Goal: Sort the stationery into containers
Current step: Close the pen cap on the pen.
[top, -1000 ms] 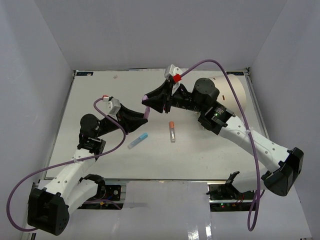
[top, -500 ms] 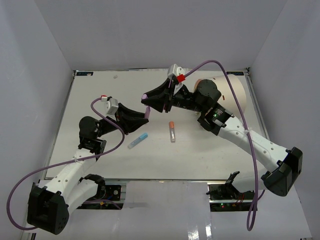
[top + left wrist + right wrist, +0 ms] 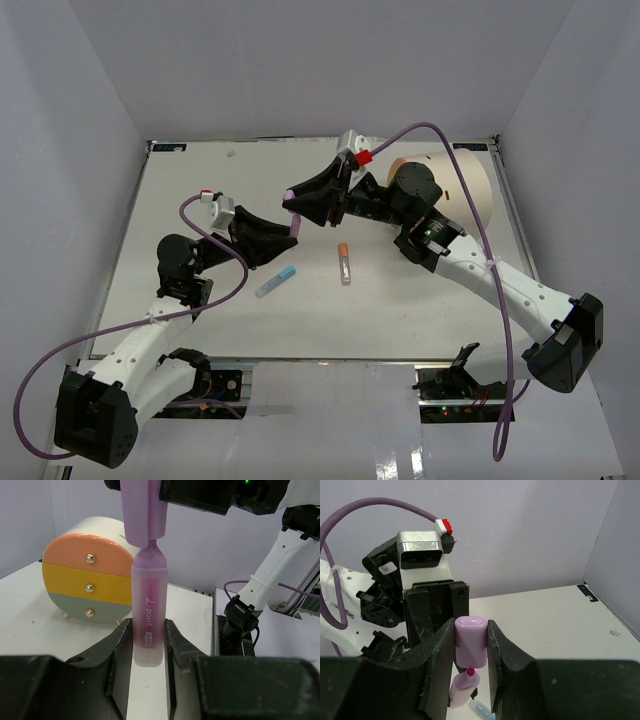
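My left gripper (image 3: 148,640) is shut on a pink-purple highlighter body (image 3: 149,625), held upright with its tip bared. Directly above it my right gripper (image 3: 470,645) is shut on the matching purple cap (image 3: 470,640). The cap's mouth hangs just over the pink tip, with a small gap. In the top view the two grippers meet mid-table, cap (image 3: 289,193) above body (image 3: 295,228). A blue pen (image 3: 276,282) and a clear pen with an orange cap (image 3: 344,263) lie on the table. The cream drum container (image 3: 470,185) lies at the back right, its face (image 3: 87,585) banded orange, yellow and green with brass knobs.
White walls close in the table (image 3: 200,190) on three sides. The right arm's purple cable (image 3: 470,190) arcs over the drum. The blue pen (image 3: 482,711) lies right under the joined grippers.
The left wrist has risen a little. The right gripper with the cap has barely shifted. Both grips are unchanged.
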Robot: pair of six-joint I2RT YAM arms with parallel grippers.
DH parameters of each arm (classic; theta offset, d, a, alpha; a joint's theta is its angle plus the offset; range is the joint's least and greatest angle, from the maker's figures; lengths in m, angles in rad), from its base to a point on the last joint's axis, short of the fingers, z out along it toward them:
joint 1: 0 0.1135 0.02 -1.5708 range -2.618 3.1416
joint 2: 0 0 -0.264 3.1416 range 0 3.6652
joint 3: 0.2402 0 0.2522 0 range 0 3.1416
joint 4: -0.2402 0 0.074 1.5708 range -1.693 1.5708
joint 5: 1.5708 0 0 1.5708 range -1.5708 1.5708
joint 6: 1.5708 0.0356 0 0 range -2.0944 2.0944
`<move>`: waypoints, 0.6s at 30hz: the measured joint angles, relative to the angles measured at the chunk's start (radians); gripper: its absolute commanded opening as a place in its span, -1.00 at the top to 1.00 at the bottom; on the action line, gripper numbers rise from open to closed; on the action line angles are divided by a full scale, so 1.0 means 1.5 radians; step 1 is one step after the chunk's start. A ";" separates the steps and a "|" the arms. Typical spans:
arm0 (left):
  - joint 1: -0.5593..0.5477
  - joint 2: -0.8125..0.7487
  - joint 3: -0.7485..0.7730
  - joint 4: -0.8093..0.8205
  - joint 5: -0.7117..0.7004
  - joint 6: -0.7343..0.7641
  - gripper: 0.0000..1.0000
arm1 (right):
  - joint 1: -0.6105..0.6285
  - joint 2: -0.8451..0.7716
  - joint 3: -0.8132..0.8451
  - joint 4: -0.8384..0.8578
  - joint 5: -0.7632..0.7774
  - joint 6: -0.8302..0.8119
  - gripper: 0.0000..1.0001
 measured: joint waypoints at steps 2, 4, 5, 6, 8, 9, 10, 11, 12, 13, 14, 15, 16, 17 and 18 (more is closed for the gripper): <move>0.000 0.000 0.000 0.001 0.000 -0.002 1.00 | -0.001 -0.001 -0.001 0.000 0.000 0.003 0.85; 0.000 0.001 0.000 0.001 0.000 -0.003 1.00 | -0.002 -0.004 -0.002 0.001 0.000 0.004 0.85; 0.000 0.001 0.000 0.001 0.000 -0.003 1.00 | -0.002 -0.005 -0.003 0.001 -0.001 0.004 0.85; 0.000 0.001 0.000 0.001 0.000 -0.003 1.00 | -0.003 -0.007 -0.003 0.001 -0.002 0.004 0.85; 0.000 0.001 0.000 0.002 -0.001 -0.003 1.00 | -0.005 -0.009 -0.003 0.001 -0.003 0.005 0.85; 0.000 0.001 0.000 0.002 -0.001 -0.003 1.00 | -0.005 -0.010 -0.003 0.001 -0.003 0.005 0.85; 0.000 0.001 0.000 0.002 -0.001 -0.003 1.00 | -0.005 -0.011 -0.003 0.001 -0.003 0.005 0.85; 0.000 0.001 0.000 0.002 -0.001 -0.003 1.00 | -0.005 -0.011 -0.003 0.002 -0.005 0.005 0.84; 0.000 0.001 0.000 0.002 -0.001 -0.003 1.00 | -0.005 -0.011 -0.003 0.003 -0.006 0.005 0.85; 0.000 0.001 0.000 0.003 0.000 -0.004 1.00 | -0.005 -0.011 -0.003 0.005 -0.008 0.005 0.85; 0.000 0.001 0.000 0.003 -0.001 -0.004 1.00 | -0.005 -0.011 -0.003 0.006 -0.008 0.006 0.85; 0.000 0.001 0.000 0.005 -0.001 -0.006 1.00 | -0.005 -0.011 -0.003 0.008 -0.010 0.007 0.85; 0.000 0.001 0.000 0.008 -0.001 -0.008 1.00 | -0.005 -0.011 -0.004 0.011 -0.010 0.008 0.85; 0.000 0.001 -0.001 0.013 -0.001 -0.011 1.00 | -0.005 -0.011 -0.004 0.013 -0.011 0.008 0.85; 0.000 0.001 -0.001 0.018 -0.001 -0.014 1.00 | -0.005 -0.011 -0.006 0.016 -0.012 0.010 0.84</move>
